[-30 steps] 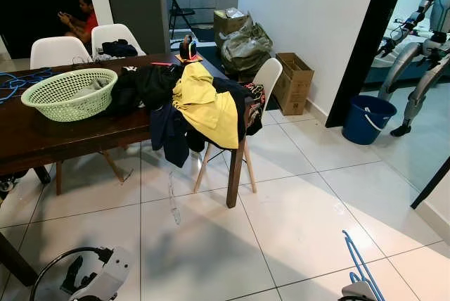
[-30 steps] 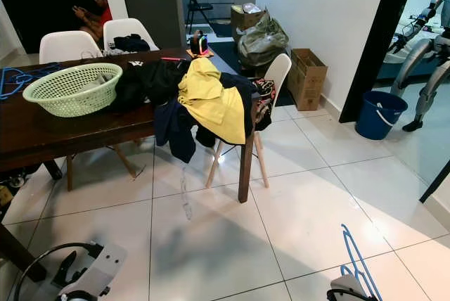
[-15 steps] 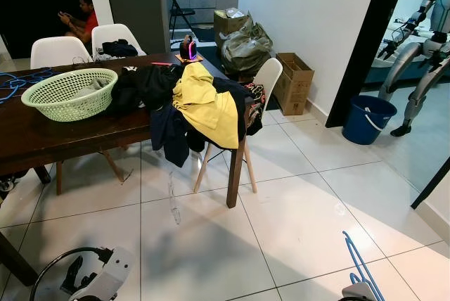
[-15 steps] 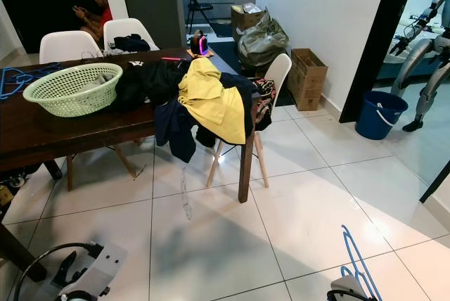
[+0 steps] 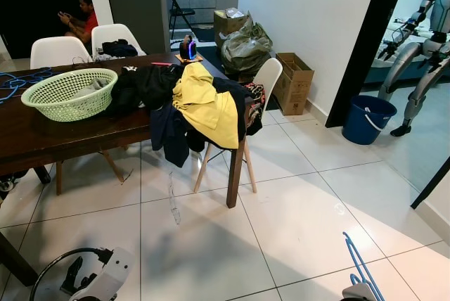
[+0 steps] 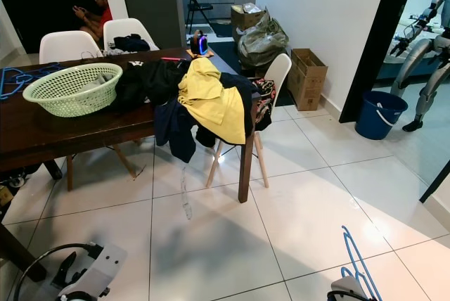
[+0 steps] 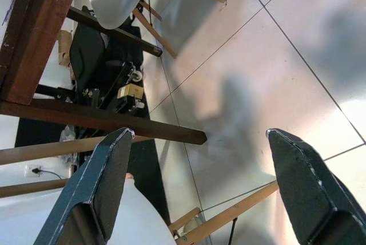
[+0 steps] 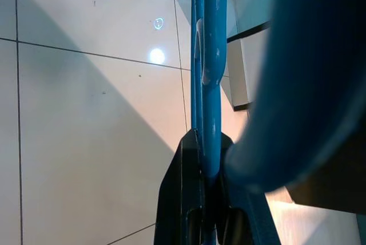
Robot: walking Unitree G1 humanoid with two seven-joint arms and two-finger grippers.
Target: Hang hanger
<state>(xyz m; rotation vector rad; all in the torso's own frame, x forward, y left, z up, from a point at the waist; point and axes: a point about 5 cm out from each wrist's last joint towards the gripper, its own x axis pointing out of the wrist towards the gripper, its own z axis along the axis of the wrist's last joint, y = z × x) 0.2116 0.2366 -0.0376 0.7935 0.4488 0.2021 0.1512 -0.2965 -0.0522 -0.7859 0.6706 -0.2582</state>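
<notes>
Nothing moved | right gripper (image 8: 207, 199) jaws pinching blue hanger (image 8: 207, 56) | left gripper (image 7: 200, 188) jaws spread

Black tapered fingers (image 7: 97, 190), white wrist housing (image 5: 105, 280)

Left arm: hangs low at about 7 o'clock in the head views, its white wrist housing ringed by a black cable loop. Left gripper (image 7: 194, 188): the two black fingers (image 7: 94, 190) stand wide apart with nothing between them, pointing mostly forward and slightly down. Right arm: hangs low at about 5 o'clock in the head views, its white wrist just visible at the frame edge. Right gripper (image 8: 207, 210): the fingers are closed against the blue hanger (image 8: 207, 56), whose thin bars rise from the wrist toward 12 o'clock.
</notes>
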